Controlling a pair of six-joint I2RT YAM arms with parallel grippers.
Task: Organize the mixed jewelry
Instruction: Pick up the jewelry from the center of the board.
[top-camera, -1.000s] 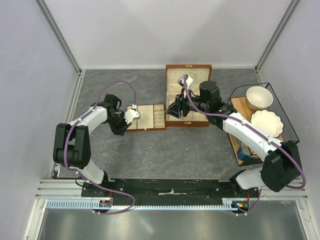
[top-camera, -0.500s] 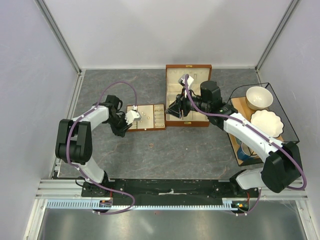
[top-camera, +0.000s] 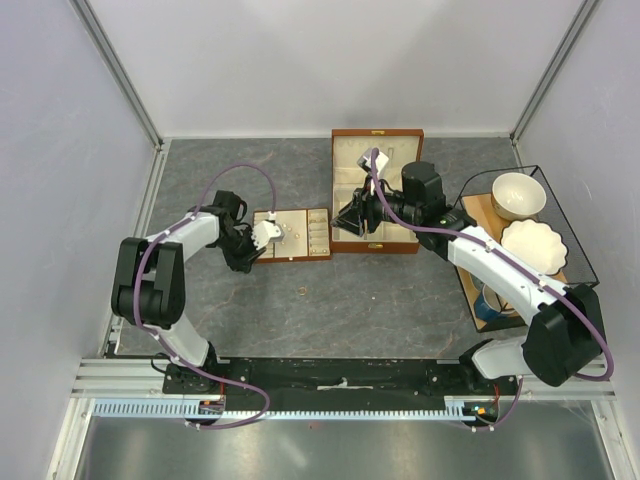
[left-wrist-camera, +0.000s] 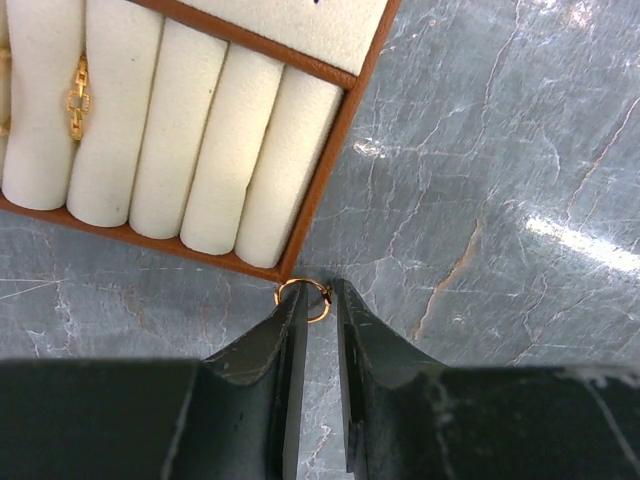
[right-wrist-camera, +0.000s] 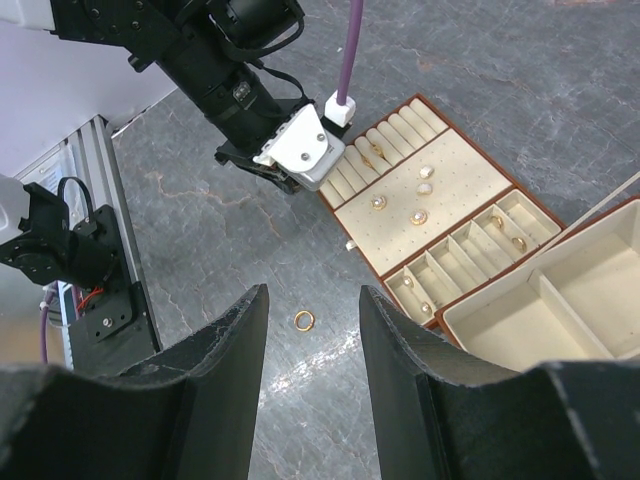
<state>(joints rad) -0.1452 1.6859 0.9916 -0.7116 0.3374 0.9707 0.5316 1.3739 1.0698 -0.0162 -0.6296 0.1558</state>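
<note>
Here, at the left gripper (left-wrist-camera: 318, 293): hangs low over the grey table (left-wrist-camera: 480, 200), tips just off a corner of the tray (left-wrist-camera: 200, 120). Leaves only a narrow slit between the jaws. Meets a thin gold ring (left-wrist-camera: 305, 297) right at the tips, just beside the tray's corner and partly hidden by one finger. Cannot tell whether pinched or merely lying there.

Over at the right gripper (right-wrist-camera: 312, 300): hovers high beside the wooden box (right-wrist-camera: 560, 300), jaws wide apart, gripping nothing. Looks down on a second ring (right-wrist-camera: 304, 319), loose on the table, apart from the tray.

Inside the tray: several small pale pieces (right-wrist-camera: 419, 216) on the dotted pad and in the little slots, plus a gold link (left-wrist-camera: 78, 97) against the cream rolls.
</note>
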